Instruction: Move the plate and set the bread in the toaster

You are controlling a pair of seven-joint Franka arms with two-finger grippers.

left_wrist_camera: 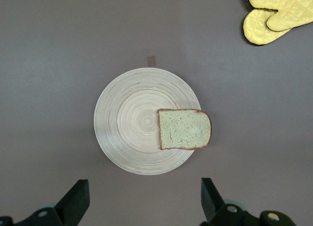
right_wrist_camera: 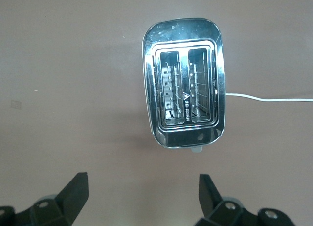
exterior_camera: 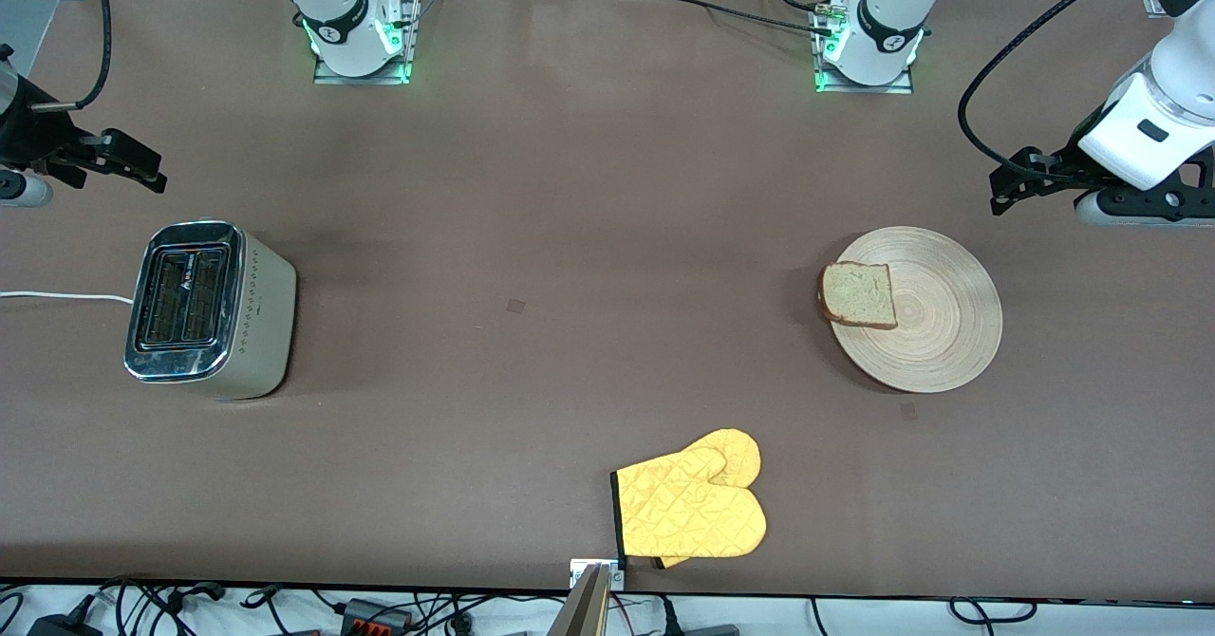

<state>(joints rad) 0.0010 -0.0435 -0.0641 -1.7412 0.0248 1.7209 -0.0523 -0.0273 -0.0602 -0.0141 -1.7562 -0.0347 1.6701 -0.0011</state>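
We saw the plate point(exterior_camera: 935, 332) lying flat on the brown tabletop point(exterior_camera: 532, 237) toward the left arm's end, and we take it as our landmark. The bread point(exterior_camera: 859, 295) lay flat on the plate, at the edge that faces the right arm's end of the tabletop, with its crust slightly overhanging the rim. In the left wrist view the same slice point(left_wrist_camera: 184, 129) covered one side of the plate point(left_wrist_camera: 127, 123) and reached just past its rim.

The toaster point(exterior_camera: 211, 308) stood upright well apart from the plate, at the right arm's end of the tabletop, both slots facing up and empty in the right wrist view point(right_wrist_camera: 185, 84). Its white cord point(exterior_camera: 62, 296) ran off toward the tabletop's edge. A yellow oven mitt point(exterior_camera: 693, 508) lay nearer to the front camera than the plate, shifted toward the toaster's side.

The left gripper point(exterior_camera: 1020, 180) hung in the air by the plate, off its rim on the bases' side; its fingers point(left_wrist_camera: 76, 199) stood wide apart and held nothing. The right gripper point(exterior_camera: 119, 161) hung well apart from the plate, above the tabletop just beside the toaster, its fingers point(right_wrist_camera: 73, 194) likewise spread wide and empty.
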